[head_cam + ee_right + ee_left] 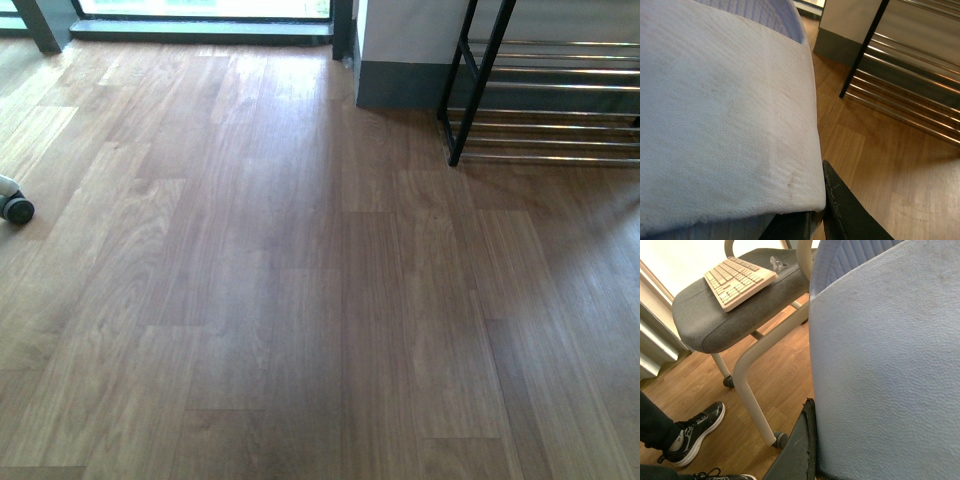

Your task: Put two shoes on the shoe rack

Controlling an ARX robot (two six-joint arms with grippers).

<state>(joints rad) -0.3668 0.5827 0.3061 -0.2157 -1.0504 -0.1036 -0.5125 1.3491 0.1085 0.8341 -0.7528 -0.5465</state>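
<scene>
The left claw (812, 460) is pinching a grey knit sneaker with a thick white sole (885, 370). One dark finger (800, 445) lies against the sole's edge and the other is hidden behind the shoe, which hangs above the wooden plank floor (785, 365). Beyond this claw stands a grey-cushioned chair with a beige tube frame (710, 320), with a beige keyboard (740, 280) on its seat. A person's black trainer (692, 435) rests on the floor below.

The right claw (820, 220) pinches the second grey knit sneaker (720, 110) by its white sole, with a dark finger touching the sole's rim. Beyond that claw and to its right, the black-framed shoe rack with chrome bars (910, 75) stands on the floor beside a white pillar with a grey base (840, 30). The rack is well apart from the held shoe.
</scene>
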